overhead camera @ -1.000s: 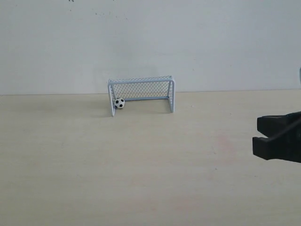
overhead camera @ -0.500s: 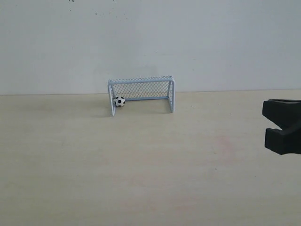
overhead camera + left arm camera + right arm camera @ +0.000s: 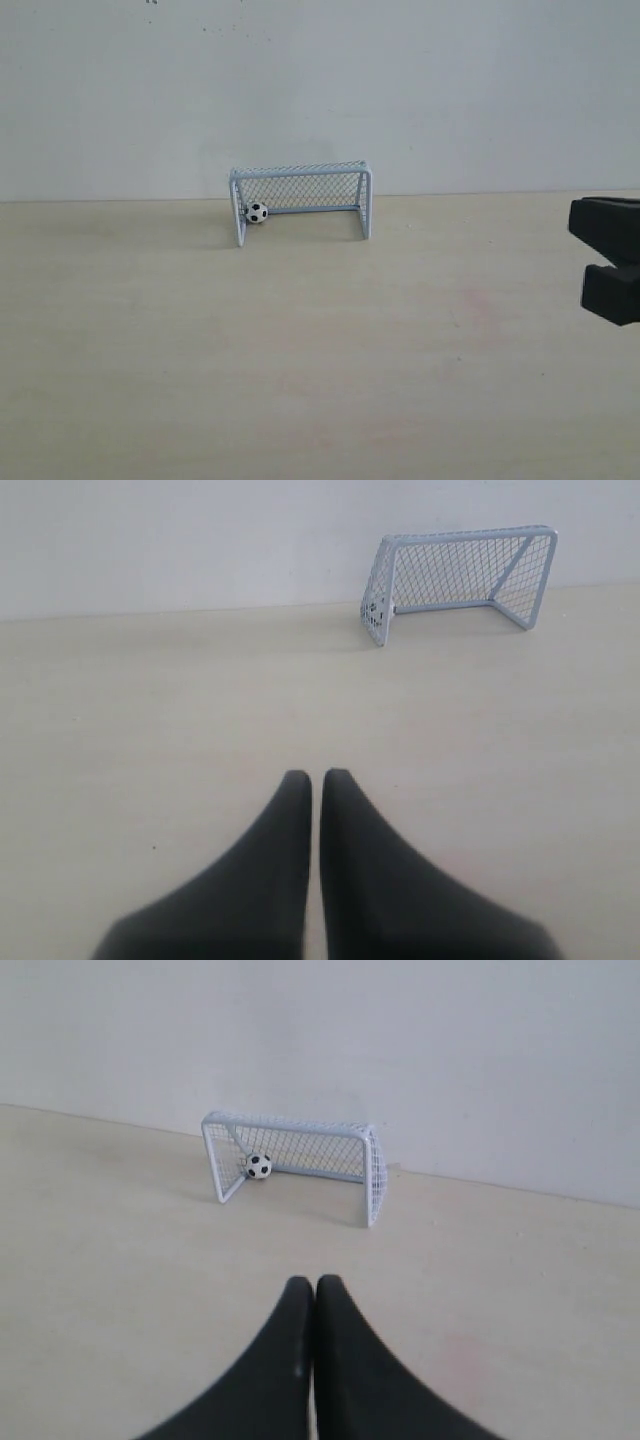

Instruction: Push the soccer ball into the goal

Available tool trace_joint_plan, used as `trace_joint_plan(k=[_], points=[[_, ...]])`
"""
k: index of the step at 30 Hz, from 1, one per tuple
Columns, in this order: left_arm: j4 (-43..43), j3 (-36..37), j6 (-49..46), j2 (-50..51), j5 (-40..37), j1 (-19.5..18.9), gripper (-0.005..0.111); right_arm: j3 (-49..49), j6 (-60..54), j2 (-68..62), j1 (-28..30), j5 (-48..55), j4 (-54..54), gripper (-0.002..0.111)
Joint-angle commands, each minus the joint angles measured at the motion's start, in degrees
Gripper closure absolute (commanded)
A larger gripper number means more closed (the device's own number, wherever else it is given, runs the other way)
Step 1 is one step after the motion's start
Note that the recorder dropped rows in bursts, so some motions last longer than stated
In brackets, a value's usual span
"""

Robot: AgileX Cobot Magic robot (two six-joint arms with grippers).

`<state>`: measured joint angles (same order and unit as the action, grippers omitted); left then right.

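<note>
1. Where the exterior camera looks across the pale table (image 3: 300,360), the goal (image 3: 300,171) stands at the far side, close before the white wall (image 3: 300,80), with its open mouth to the camera. The soccer ball (image 3: 258,212) lies inside the goal, on the table, just beside the post on the left of this view and near the back bar of the frame. Two black parts of the right gripper (image 3: 580,258) show at the right edge, one above the other with a gap between them. From this side I cannot tell how its jaws stand. The ball is well apart from it, far to the left and further back

2. Seen from the left wrist camera, the left gripper (image 3: 317,776) hangs over the bare table. Its two black fingers (image 3: 280,880) are almost together, with only a thin pale slit between them, and they hold nothing. The goal (image 3: 470,535) is well ahead of the fingertips and to one side, turned so that its side net faces the camera. The soccer ball (image 3: 374,609) shows only dimly, as dark spots behind this side mesh

3. Seen from the right wrist camera, the right gripper (image 3: 315,1282) has its fingers (image 3: 350,1380) pressed together and nothing is between them. The goal (image 3: 290,1123) stands ahead of the tips, well apart, with its mouth towards them. The soccer ball (image 3: 258,1166) rests inside it, in the corner by one front post, with the net behind it
</note>
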<state>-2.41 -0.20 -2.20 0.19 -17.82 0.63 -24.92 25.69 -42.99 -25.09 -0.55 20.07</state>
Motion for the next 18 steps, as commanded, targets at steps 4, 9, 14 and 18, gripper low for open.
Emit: trace_joint_plan(k=[4,9,14,18], points=[[0.1,0.2,-0.4,-0.2,0.2,-0.2,0.102,0.3,-4.6,10.2,4.0,6.2,0.0,0.108],[0.1,0.2,-0.4,-0.2,0.2,-0.2,0.102,2.6,-0.6,17.2,12.8,4.9,-0.2,0.108],[0.1,0.2,-0.4,-0.2,0.2,-0.2,0.102,16.5,2.7,24.9,20.4,-6.1,-0.5,0.108],[0.1,0.2,-0.4,-0.2,0.2,-0.2,0.102,22.2,2.9,25.4,20.6,-8.1,-0.5,0.108]])
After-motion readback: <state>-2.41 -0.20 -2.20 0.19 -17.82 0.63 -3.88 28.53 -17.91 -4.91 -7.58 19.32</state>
